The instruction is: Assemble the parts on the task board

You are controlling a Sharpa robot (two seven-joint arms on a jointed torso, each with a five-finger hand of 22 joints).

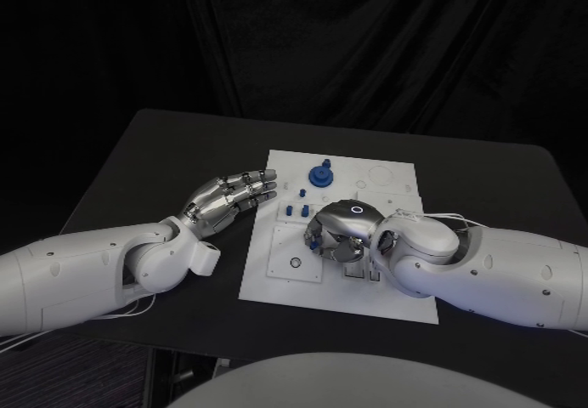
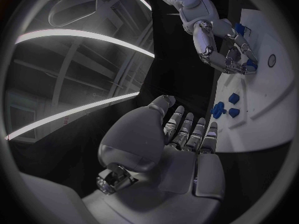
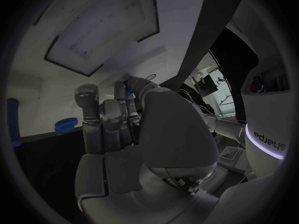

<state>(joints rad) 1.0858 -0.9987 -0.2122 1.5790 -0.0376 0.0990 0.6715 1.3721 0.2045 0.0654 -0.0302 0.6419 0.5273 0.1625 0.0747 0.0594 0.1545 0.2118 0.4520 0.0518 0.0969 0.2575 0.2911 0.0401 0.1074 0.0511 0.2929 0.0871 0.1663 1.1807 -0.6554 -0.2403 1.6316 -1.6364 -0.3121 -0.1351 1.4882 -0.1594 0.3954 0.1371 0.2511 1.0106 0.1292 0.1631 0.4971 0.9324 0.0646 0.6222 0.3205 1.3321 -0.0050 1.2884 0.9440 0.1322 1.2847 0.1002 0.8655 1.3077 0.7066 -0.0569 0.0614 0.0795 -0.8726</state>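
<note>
The flat white rectangular task board (image 1: 276, 285) lies in the middle of the matt black worktop (image 1: 135, 161), its smooth surface marked with shallow circular outlines and small recesses. At its far edge lies a low, round blue plastic disc with a separate small blue peg behind it. Nearer the board's left side a cluster of small blue plastic parts (image 1: 294, 210) sits on the white surface; in the left wrist view they show as chunky, faceted pieces (image 2: 225, 106) lying close together near the board's edge. A small dark ring-shaped fitting (image 1: 296, 263) is set in the board nearer the robot. The left hand (image 1: 227, 201), silver metal with segmented fingers (image 2: 190, 129), hovers over the worktop just beside the board's left edge, fingers straight, slightly apart and grasping nothing. The right hand (image 1: 341, 229), with a glossy rounded silver back, is over the middle of the board with its fingers curled downward; the left wrist view shows its fingers (image 2: 230, 59) bent around small blue parts (image 2: 249, 64) at the board's surface, and the right wrist view shows a slim blue piece (image 3: 129, 90) between its fingertips, so it appears to grip a blue part, though how firmly cannot be told.
</note>
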